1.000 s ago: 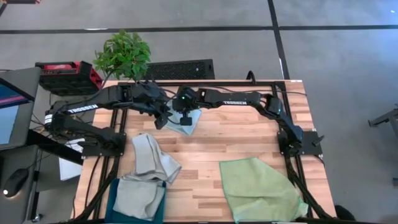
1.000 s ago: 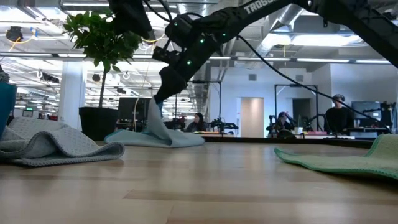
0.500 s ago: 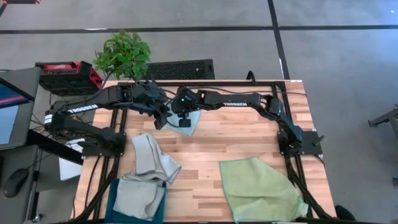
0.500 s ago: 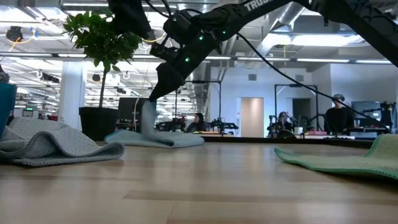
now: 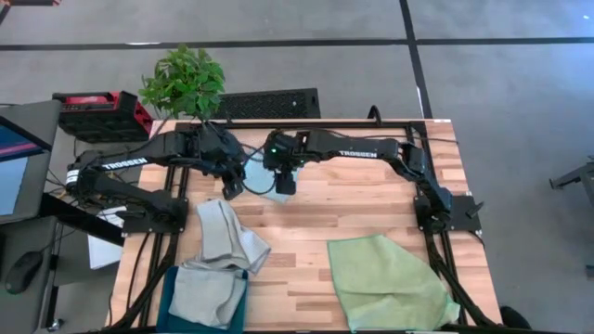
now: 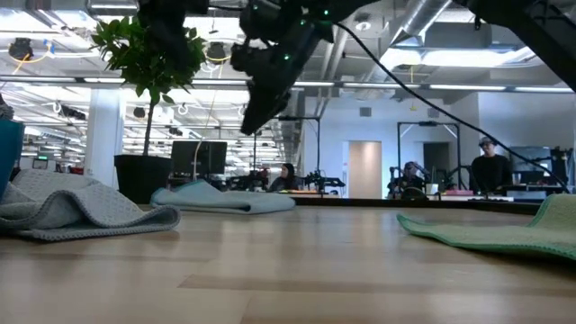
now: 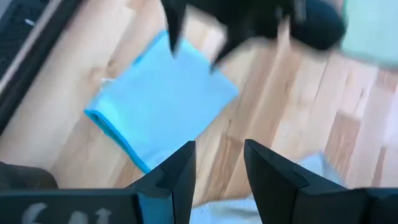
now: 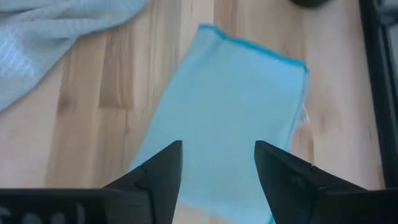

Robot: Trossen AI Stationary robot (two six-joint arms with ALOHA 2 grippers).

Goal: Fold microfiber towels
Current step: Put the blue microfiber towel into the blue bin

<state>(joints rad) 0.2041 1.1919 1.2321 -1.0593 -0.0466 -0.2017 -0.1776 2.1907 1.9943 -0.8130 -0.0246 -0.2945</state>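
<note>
Counting what is done, we have one cloth folded: the light blue towel [image 5: 263,176] lies flat as a neat rectangle at the far side of the worktop [image 5: 371,209], near the plant [image 5: 183,82], between the two arms. We have the right pincer [image 5: 286,185] hovering just above it with its fingers spread and nothing between them, so the cloth is lying free. We have the left pincer [image 5: 232,188] just beside the blue towel on the other side, fingers parted a little and holding nothing. From the right wrist view, the blue towel [image 8: 233,118] reads clearly longer than wide, its darker stitched hem along one short end and down one long side; in the high view most of it is hidden under the arms, so we cannot tell how its long axis lies on the worktop. Left to do, we judge, are three: one grey towel [image 5: 227,234] rumpled near the left arm's base, another grey towel [image 5: 206,295] draped over the teal bin [image 5: 170,283], and the green towel [image 5: 390,283] spread loose at the near right.
</note>
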